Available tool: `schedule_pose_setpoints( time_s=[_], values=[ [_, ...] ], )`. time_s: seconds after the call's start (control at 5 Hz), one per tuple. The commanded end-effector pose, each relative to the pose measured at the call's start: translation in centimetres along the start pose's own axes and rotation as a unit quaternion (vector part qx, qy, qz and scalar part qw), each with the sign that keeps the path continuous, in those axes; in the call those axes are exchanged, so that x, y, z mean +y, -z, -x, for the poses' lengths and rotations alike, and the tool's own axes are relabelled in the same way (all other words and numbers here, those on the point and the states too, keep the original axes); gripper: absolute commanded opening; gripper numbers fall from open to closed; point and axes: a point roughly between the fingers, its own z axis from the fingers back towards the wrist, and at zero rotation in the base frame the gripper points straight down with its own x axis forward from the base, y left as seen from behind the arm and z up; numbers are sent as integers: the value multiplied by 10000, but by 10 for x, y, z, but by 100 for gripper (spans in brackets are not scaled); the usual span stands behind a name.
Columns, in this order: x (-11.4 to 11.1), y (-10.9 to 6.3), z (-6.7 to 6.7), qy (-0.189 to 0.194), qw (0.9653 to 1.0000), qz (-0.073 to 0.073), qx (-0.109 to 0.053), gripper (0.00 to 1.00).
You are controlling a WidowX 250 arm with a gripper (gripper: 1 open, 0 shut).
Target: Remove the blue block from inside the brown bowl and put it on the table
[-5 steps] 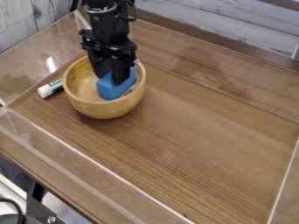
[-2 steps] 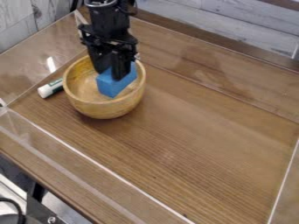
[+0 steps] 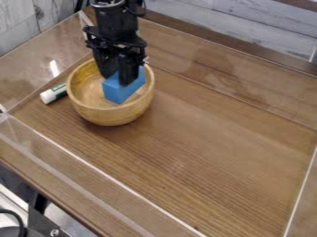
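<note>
White-and-green marker [image 3: 55, 92] lies far left on the bench [image 3: 210, 139], just outside the bowl; not part of the job.

Brown wooden bowl [image 3: 87, 107] next, left of centre, upright, well apart from the clear side walls; blue block [image 3: 117, 89] sits over its inside, upper end hidden between the black fingers [image 3: 109, 67], lower end showing against the honey-coloured wood; can't tell if the block's bottom touches the bowl floor or hangs just clear.

Claw [image 3: 118, 76] points straight down into the bowl, jaws closed tight on the block; grip looks square.

Step, as I read it: block grasped, lift-out not yet done; block is inside the rim's outline.

Next move calls for a straight vertical pull until the block clears the thick rim, then a sideways carry; right half of the bench is bare wood, plenty of room to set down; watch the near rim, a low carry could clip it and drag the bowl.
</note>
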Motion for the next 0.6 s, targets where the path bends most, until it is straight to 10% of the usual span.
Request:
schedule_pose_setpoints(
  time_s=[0.0, 0.4],
  values=[
    [-1, -29, -10, 89, 9987, -210, -453, 0],
    [-5, -30, -10, 100, 9988, -207, -441, 0]
  ],
)
